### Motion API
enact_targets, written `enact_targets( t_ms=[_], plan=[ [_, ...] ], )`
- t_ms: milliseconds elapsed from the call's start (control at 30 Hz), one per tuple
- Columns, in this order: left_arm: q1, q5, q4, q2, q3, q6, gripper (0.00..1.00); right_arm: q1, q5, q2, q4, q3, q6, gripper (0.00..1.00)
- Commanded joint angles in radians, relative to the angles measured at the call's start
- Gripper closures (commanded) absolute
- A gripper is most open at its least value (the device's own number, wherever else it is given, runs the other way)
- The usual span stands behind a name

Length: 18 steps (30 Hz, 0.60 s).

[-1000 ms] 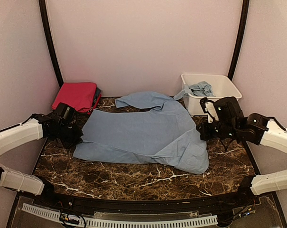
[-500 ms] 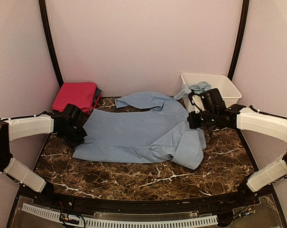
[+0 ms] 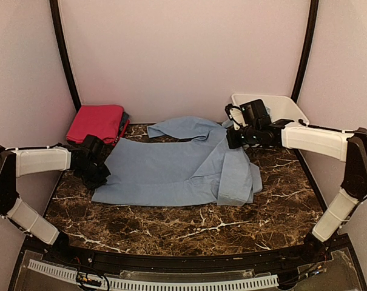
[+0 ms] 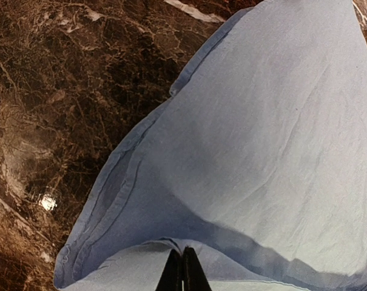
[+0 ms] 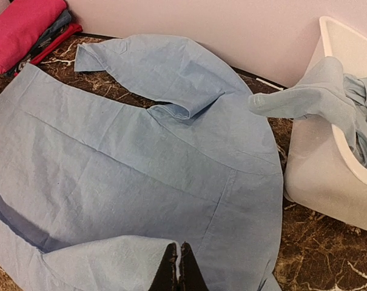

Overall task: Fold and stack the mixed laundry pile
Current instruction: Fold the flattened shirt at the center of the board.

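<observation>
With the pale blue garment (image 3: 171, 170) spread mid-frame on the table (image 3: 171, 230), left fingers (image 4: 173, 277) clamped on its left hem and right fingers (image 5: 169, 274) on the right flap, we should draw that flap leftward low and level, making 1 smooth crease

shirt (image 3: 171, 170) centre, tub (image 3: 285, 99) back-right, stack (image 3: 98, 121) back-left

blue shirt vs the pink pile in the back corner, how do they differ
The blue shirt lies spread wide with one edge folded over; the pink pile is folded compact. The blue shirt covers mid-table; the pink pile sits in the far-left corner. Both are cloth on the table.
</observation>
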Motion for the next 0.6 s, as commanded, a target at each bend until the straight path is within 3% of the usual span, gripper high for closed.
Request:
enact_targets(
  t_ms=[0,67,233,300,433,567],
  plan=[
    [0.015,-0.023,0.014,0.042,0.018,0.002,1.00,-0.005,0.014,0.082,0.053,0.070,-0.051,1.00],
    [0.017,-0.016,0.020,0.065,0.027,0.010,0.95,-0.004,0.006,0.119,0.042,0.102,-0.055,0.98],
    [0.017,-0.006,0.033,0.040,0.051,0.069,0.72,-0.005,-0.033,0.105,-0.061,0.172,-0.028,0.42],
    [0.017,-0.017,0.053,-0.027,0.049,0.110,0.52,-0.010,-0.038,0.046,-0.091,0.176,-0.014,0.27],
    [0.014,0.025,0.113,-0.167,0.044,0.231,0.22,-0.031,-0.139,-0.099,-0.195,0.153,0.026,0.22],
    [-0.028,0.221,0.251,-0.262,-0.007,0.392,0.06,-0.030,-0.322,-0.272,-0.234,-0.046,0.133,0.26]
  ],
)
